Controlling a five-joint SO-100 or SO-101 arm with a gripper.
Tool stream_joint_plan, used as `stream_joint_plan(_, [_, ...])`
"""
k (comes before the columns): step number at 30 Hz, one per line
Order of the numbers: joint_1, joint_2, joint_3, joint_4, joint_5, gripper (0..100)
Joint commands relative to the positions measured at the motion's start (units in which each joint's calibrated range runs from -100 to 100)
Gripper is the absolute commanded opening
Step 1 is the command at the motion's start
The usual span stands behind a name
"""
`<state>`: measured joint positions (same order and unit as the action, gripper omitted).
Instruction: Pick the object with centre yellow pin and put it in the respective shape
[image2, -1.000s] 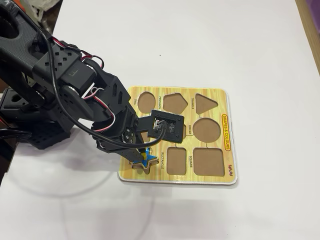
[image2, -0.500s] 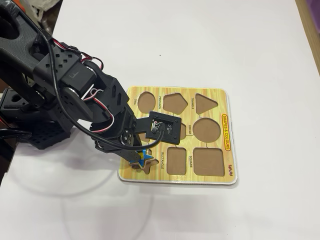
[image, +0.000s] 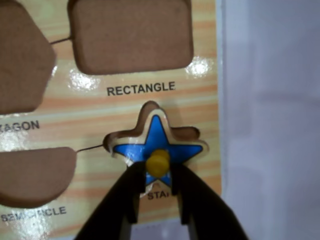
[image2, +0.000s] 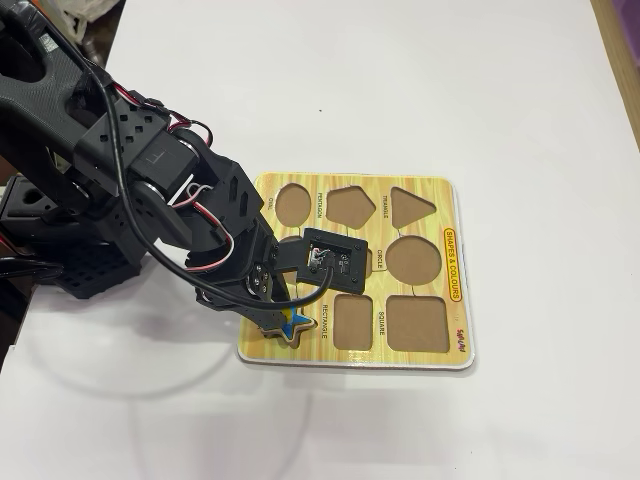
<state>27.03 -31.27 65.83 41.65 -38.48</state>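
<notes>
The object with centre yellow pin is a blue star piece (image: 158, 136) with a pale edge and a yellow knob (image: 158, 162). It is held just over the star-shaped recess (image: 183, 132), the respective shape, on the yellow puzzle board (image: 125, 107). It is shifted slightly, so a brown strip of recess shows along its upper edges. My gripper (image: 158, 169) reaches in from the bottom of the wrist view, its two black fingers pressed on either side of the knob. The fixed view shows the star (image2: 297, 322) under the gripper (image2: 283, 318) at the board's (image2: 430, 190) near-left corner.
Empty brown recesses surround the star: rectangle (image: 131, 32), hexagon (image: 22, 55) and semicircle (image: 35, 175). The board's edge runs just right of the star, with white table (image: 270, 125) beyond. The arm's black base (image2: 60, 230) stands left of the board.
The arm has barely moved and the star is still held just over the star recess. The gripper stays shut on the knob.
</notes>
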Motion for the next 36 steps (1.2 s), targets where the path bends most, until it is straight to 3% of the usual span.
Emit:
stream_joint_plan(1, [-0.4,0.6,-1.3,-1.2,0.1,3])
stream_joint_plan(36, [-2.2,0.9,-0.5,-1.8,0.2,3])
